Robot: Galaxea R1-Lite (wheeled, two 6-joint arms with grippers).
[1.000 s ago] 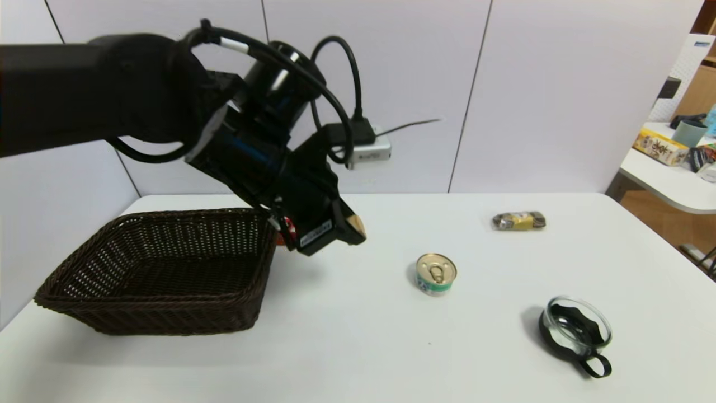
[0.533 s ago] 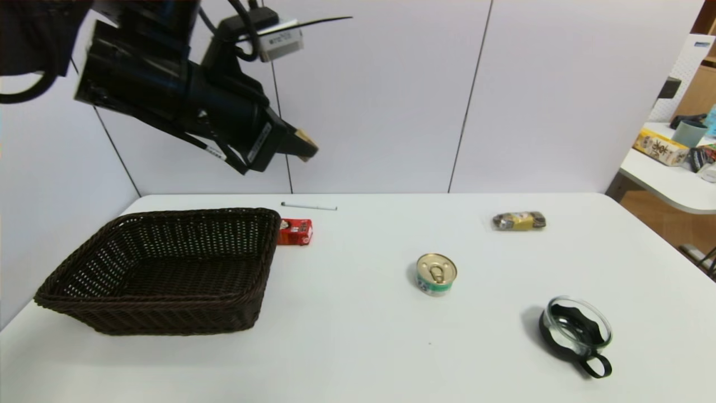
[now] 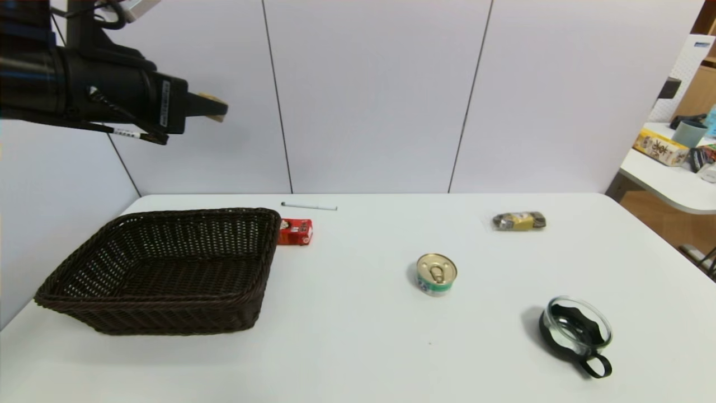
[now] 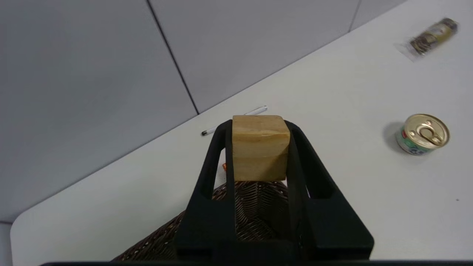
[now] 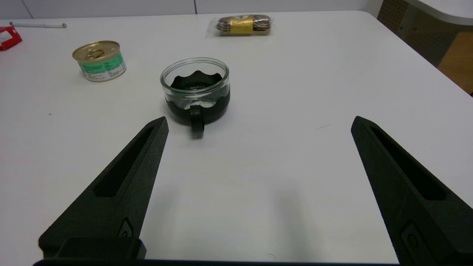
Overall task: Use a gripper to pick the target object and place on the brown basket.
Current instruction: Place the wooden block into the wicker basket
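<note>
My left gripper (image 3: pixel 210 106) is high above the table at the upper left, over the brown basket's far side. It is shut on the small tan wooden cube (image 3: pixel 213 106), which sits between its black fingertips (image 4: pixel 258 147). The large dark brown wicker basket (image 3: pixel 162 274) stands on the table's left; its far corner shows below the cube in the left wrist view (image 4: pixel 240 218). My right gripper (image 5: pixel 258 125) is open and empty, parked low over bare table near the glass cup; it is out of the head view.
A red packet (image 3: pixel 295 232) lies against the basket's far right corner, with a white pen (image 3: pixel 309 206) behind it. A gold-lidded can (image 3: pixel 436 273) stands mid-table, a wrapped snack (image 3: pixel 519 220) farther back, and a black-based glass cup (image 3: pixel 576 333) at the front right.
My left gripper has risen from well above the table near the basket's far right corner and swung left with the cube, uncovering the red packet and the pen.
</note>
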